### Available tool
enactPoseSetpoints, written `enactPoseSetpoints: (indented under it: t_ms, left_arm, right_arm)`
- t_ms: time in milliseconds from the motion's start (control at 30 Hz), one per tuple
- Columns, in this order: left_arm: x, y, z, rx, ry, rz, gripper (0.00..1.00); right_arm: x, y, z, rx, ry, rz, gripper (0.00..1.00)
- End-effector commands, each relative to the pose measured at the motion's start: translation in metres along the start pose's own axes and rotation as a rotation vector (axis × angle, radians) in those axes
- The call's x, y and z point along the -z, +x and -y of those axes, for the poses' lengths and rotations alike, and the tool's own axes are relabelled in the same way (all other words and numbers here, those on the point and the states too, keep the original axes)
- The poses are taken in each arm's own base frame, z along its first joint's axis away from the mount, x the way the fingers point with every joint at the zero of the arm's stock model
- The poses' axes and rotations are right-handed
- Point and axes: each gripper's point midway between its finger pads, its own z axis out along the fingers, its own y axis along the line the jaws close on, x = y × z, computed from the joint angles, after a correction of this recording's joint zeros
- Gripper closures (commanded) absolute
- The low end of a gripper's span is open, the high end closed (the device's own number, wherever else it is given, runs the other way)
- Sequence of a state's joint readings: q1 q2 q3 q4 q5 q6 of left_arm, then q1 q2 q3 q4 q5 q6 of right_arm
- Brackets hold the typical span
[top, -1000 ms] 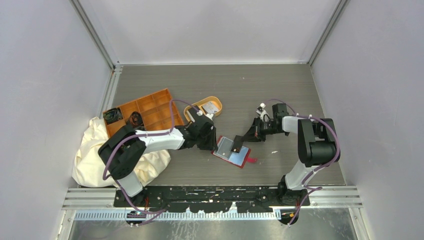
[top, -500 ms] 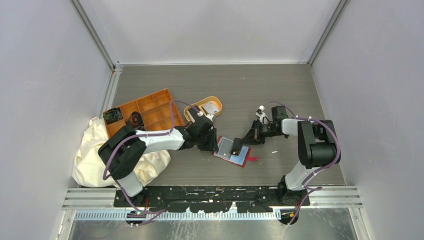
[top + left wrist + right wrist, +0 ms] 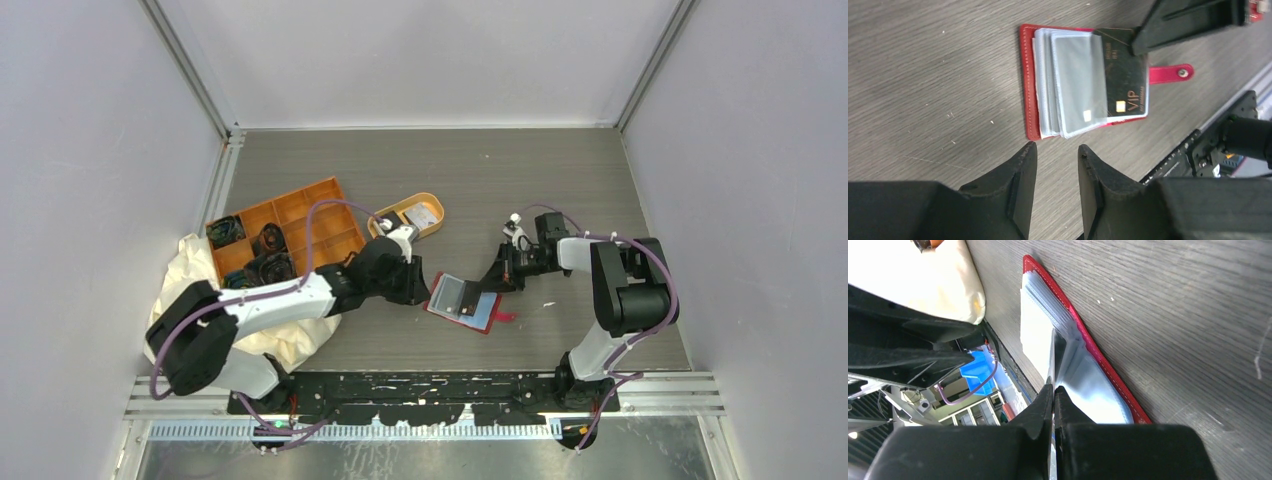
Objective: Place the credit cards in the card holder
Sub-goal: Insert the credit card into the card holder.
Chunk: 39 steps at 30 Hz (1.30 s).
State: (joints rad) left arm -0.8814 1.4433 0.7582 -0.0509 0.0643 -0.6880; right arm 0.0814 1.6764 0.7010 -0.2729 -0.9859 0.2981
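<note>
Card holder lies open on the table between the arms, right gripper pinched together on the outer edge of a black credit card (thin, stiff, slick, probably best held by that edge) entering a floppy clear sleeve, left gripper parted, empty, just beside.

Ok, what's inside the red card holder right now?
The card holder lies open: stacked grey-clear sleeves, what looks like a pale card in the top one, and a black card seemingly partway in, pinched by the right gripper. Lower sleeves' contents are covered.
</note>
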Motion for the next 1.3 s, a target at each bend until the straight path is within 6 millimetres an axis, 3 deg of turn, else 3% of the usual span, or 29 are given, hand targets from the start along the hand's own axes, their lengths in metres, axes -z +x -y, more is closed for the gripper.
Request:
enactPoseSetpoints:
  t_ms: [0,100,233,567,933,1267]
  left_arm:
    - [0.019,-0.017,0.029,-0.205,0.165,0.121,0.63]
    - [0.022,-0.009,0.025,-0.290,0.166,0.155,0.64]
    - [0.021,-0.011,0.018,-0.248,0.142,0.196,0.64]
    - [-0.013,-0.008,0.017,-0.231,0.106,0.107,0.64]
    - [-0.023,-0.002,0.016,-0.187,0.134,0.056,0.64]
    - [-0.037,0.010,0.015,-0.165,0.156,-0.014,0.65]
  right_arm:
    - [-0.001,-0.006,-0.005,0.021,-0.024,0.009,0.93]
    - [-0.003,-0.005,-0.005,0.014,-0.025,0.003,0.93]
    - [-0.004,-0.003,-0.004,0.011,-0.022,-0.001,0.93]
    - [-0.005,0.004,-0.001,0.004,-0.012,-0.031,0.92]
    - [-0.013,0.009,-0.001,0.008,0.000,-0.066,0.92]
    - [-0.018,-0.005,-0.007,0.018,-0.021,-0.037,0.91]
